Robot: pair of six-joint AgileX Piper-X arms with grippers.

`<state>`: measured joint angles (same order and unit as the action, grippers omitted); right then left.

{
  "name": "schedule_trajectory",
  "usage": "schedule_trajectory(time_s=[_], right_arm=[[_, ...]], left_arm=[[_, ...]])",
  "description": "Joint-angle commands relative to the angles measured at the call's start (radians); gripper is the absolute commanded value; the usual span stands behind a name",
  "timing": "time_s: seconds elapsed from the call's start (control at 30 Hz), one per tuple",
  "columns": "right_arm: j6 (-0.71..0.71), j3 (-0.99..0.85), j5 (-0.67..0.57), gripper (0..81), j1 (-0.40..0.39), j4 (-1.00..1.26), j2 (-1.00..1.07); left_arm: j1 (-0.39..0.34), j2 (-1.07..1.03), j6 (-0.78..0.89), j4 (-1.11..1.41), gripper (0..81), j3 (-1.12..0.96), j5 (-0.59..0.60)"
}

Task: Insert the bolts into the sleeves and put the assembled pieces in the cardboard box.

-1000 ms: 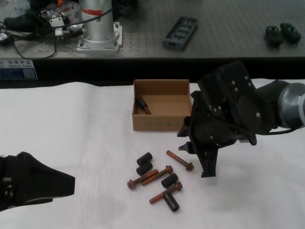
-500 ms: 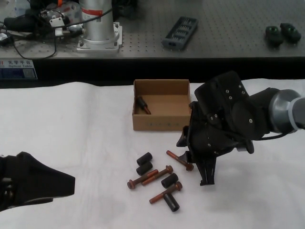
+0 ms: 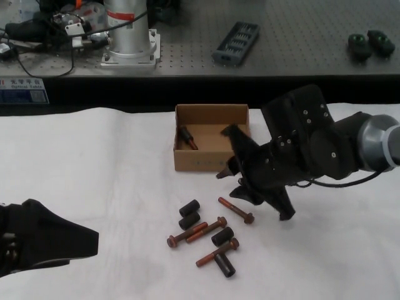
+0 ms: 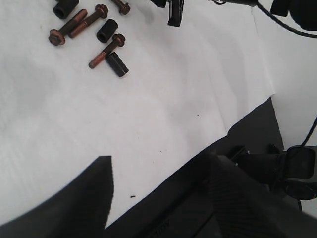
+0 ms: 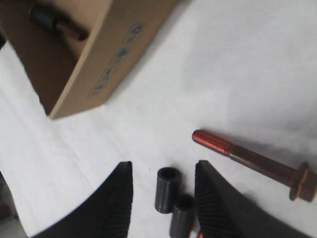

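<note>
No legible txt: marks on cardboard box [image 5: 115,64] & bench-edge label [image 3: 24,89] too small.

One assembled piece [image 3: 187,137] lies in the cardboard box [image 3: 212,164]; loose bolts [image 3: 236,210] and sleeves [image 3: 189,207] lie near its front.

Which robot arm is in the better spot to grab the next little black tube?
The right. Its open gripper hangs just over two short black sleeves, with a copper-coloured bolt beside them. The left arm sits far from the pile.
</note>
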<state>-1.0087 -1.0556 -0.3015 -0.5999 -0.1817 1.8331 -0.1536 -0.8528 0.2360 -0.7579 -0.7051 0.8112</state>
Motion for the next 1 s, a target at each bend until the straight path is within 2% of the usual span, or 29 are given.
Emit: schedule_trajectory(time_s=[0.0, 0.23, 0.33, 0.5, 0.7, 0.97], right_arm=[[0.129, -0.010, -0.046, 31.3, 0.007, 0.009, -0.008], [0.569, -0.010, -0.216, 31.3, 0.035, -0.016, -0.008], [0.779, -0.010, -0.209, 31.3, 0.044, -0.098, -0.008], [1.071, -0.010, -0.117, 31.3, 0.065, -0.249, -0.008], [1.233, -0.015, 0.004, 31.3, 0.074, -0.281, -0.008], [1.298, -0.044, 0.023, 31.3, 0.074, -0.284, -0.004]], left_arm=[[0.002, 0.009, 0.012, 0.005, 42.2, -0.004, 0.014], [0.002, 0.009, 0.012, 0.005, 42.2, -0.004, 0.014], [0.002, 0.009, 0.012, 0.005, 42.2, -0.004, 0.014], [0.002, 0.009, -0.001, 0.013, 42.2, -0.004, 0.014], [0.002, 0.009, -0.004, 0.045, 42.2, -0.004, 0.014], [0.002, 0.009, -0.004, 0.056, 42.2, -0.004, 0.014]])
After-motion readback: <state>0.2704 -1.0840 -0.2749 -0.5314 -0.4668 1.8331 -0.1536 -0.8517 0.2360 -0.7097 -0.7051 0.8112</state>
